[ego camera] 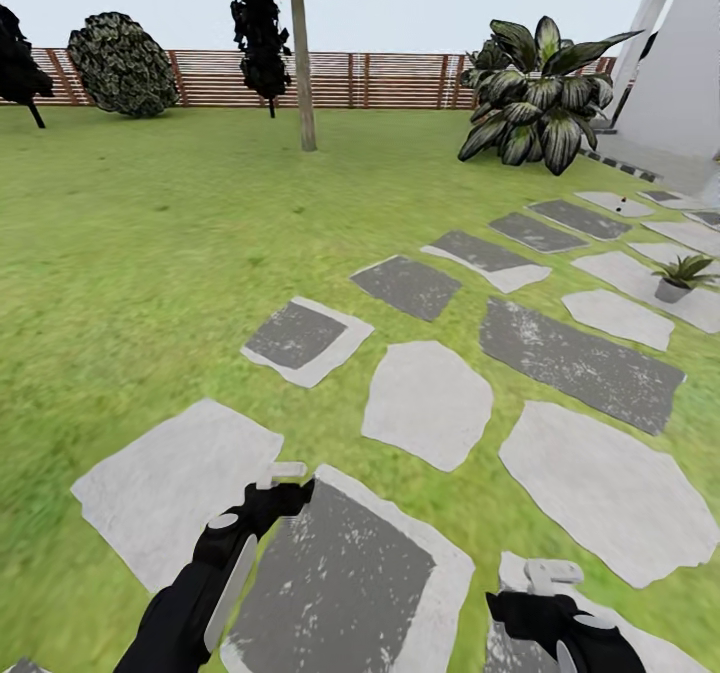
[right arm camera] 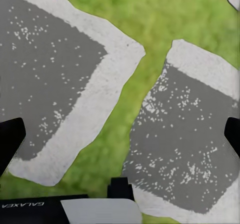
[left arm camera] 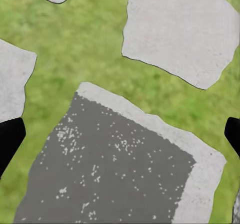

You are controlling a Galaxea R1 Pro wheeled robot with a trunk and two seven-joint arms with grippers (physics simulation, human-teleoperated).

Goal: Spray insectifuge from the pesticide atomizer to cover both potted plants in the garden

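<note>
We're out on the lawn (ego camera: 150, 253), and the robot looks to be in transit: both arms ride low and tucked in front of the body, a carrying posture that keeps them clear while the base rolls, I'd judge. The left gripper (ego camera: 282, 473) hangs over the dark grey stepping stone (ego camera: 340, 573) nearest the robot, and in its wrist view the two black fingertips (left arm camera: 10, 139) sit at opposite edges with only stone and grass between them, so it is spread wide and holding nothing. The right gripper (ego camera: 553, 575) hovers just to the right of that same stone; its wrist view shows the same wide gap and nothing pinched. Now, the targets: one potted plant (ego camera: 684, 278), a low olive-green rosette in a small grey pot, sits on a pale paver well beyond that stone and off to the right, near the picture's edge. A tiny dark speck further along the stone path might be something, but it's too small to call. The pesticide atomizer I can't place from here, so the pickup is not yet done. Past the potted plant stands a big striped-leaf palm plant (ego camera: 535, 103), and the slatted wooden fence (ego camera: 400, 78) closes the back of the garden behind a slim tree trunk (ego camera: 300, 53).
</note>
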